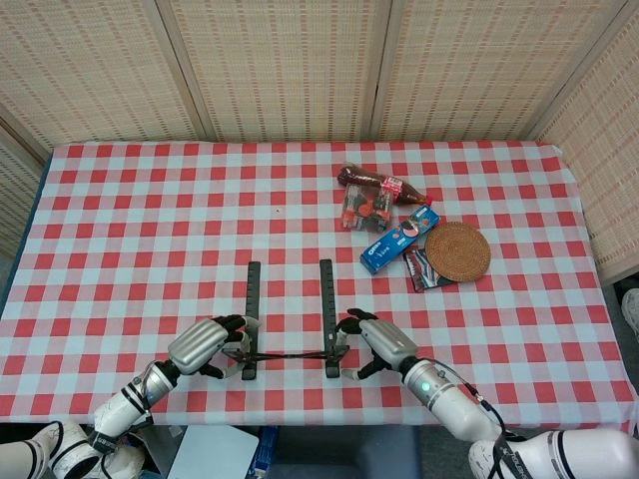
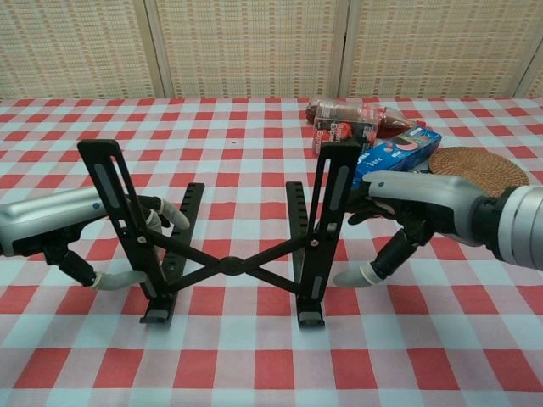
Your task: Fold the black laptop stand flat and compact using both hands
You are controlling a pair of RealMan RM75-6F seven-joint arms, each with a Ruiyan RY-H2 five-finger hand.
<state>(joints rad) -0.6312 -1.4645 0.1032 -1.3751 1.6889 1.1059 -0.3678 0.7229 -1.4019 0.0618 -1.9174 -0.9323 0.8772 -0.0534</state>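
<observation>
Black laptop stand [image 2: 229, 246] between both hands.

Staged test area, home-like: table with red-checked cloth [image 1: 150, 200]; woven screen panels [image 1: 280, 65] behind; snack boxes [image 1: 397, 239], round mat [image 1: 457, 250].

Matt black, seemingly metal laptop stand [image 2: 229, 246]; woven coaster [image 1: 457, 250]

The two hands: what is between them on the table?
Only the stand lies between the left hand and the right hand, with its crossed bars over bare cloth. The chest view shows this best.
</observation>
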